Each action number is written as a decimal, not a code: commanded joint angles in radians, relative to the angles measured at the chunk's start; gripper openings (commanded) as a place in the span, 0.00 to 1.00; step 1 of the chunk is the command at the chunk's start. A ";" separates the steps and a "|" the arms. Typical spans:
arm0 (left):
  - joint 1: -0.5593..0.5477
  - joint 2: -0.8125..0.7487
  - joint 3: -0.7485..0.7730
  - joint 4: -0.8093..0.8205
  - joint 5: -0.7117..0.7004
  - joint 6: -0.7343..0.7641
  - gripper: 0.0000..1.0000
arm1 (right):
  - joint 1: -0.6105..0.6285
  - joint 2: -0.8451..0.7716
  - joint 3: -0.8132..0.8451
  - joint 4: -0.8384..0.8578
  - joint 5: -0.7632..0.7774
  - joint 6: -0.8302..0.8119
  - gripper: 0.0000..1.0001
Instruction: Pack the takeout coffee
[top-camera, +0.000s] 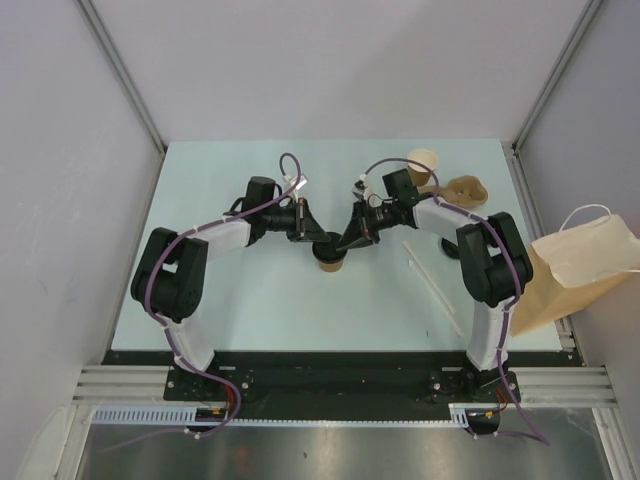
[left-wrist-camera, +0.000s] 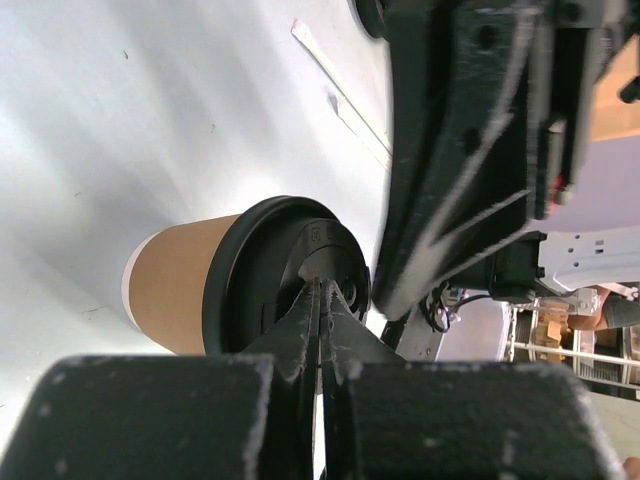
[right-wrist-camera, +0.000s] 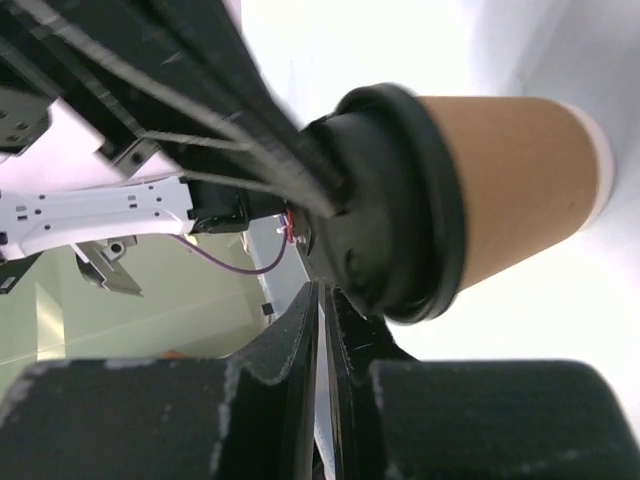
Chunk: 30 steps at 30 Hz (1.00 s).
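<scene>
We see a pale tabletop (top-camera: 250, 300) with the tall brown paper bag with white handles (top-camera: 590, 255) slumped off its right edge, well apart from the action. Both black arms reach inward and meet mid-table. The flat brown cardboard cup carrier (top-camera: 468, 190) lies far right, partly under the right arm, and just beyond it stands an open kraft paper cup (top-camera: 423, 162) with no lid. We cannot find its lid.

The other small kraft-brown paper cup (top-camera: 330, 262) stands upright at the centre between the two grippers, its round black plastic lid (left-wrist-camera: 270, 270) already on. The left gripper (left-wrist-camera: 320, 290) has its fingers clenched together, tips resting on the lid's top. The right gripper (right-wrist-camera: 322, 295) is likewise pinched closed, grasping nothing, beside the lid's rim. We judge they are pressing the lid home from both sides. Thin white strips (top-camera: 432, 275) lie right of the cup. The right arm itself blocks the path toward carrier and bag.
</scene>
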 joint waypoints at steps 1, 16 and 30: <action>0.000 0.036 -0.007 -0.071 -0.078 0.069 0.00 | 0.006 -0.132 -0.014 0.087 -0.038 0.068 0.11; -0.004 0.033 0.001 -0.071 -0.078 0.070 0.00 | 0.032 -0.097 -0.015 -0.014 -0.011 -0.063 0.11; -0.004 0.041 -0.007 -0.098 -0.084 0.076 0.00 | -0.017 -0.008 -0.066 -0.025 -0.021 -0.075 0.07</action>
